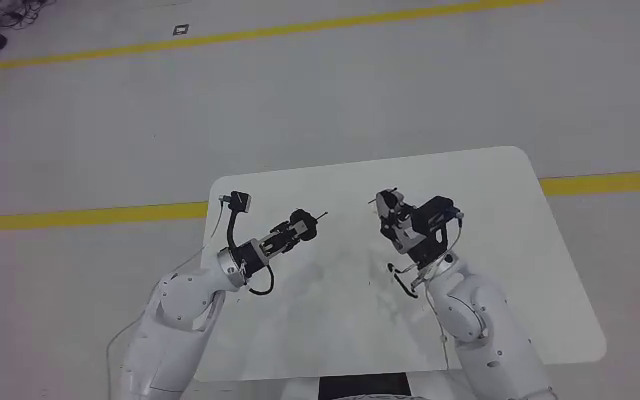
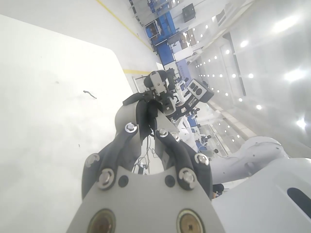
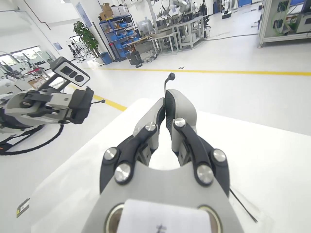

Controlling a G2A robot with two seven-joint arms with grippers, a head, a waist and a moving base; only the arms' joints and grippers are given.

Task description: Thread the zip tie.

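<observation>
Where open table point(image 1: 500, 200) separates them, right tool point(image 3: 166, 103) clamps zip tie point(image 3: 171, 76); left tool point(image 1: 304, 224) clamps thin strip point(image 3: 98, 102).

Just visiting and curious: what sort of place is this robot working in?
Probably a robotics lab or factory workshop: racks of blue parts bins, other robot arms on workbenches, and yellow floor lines.
</observation>
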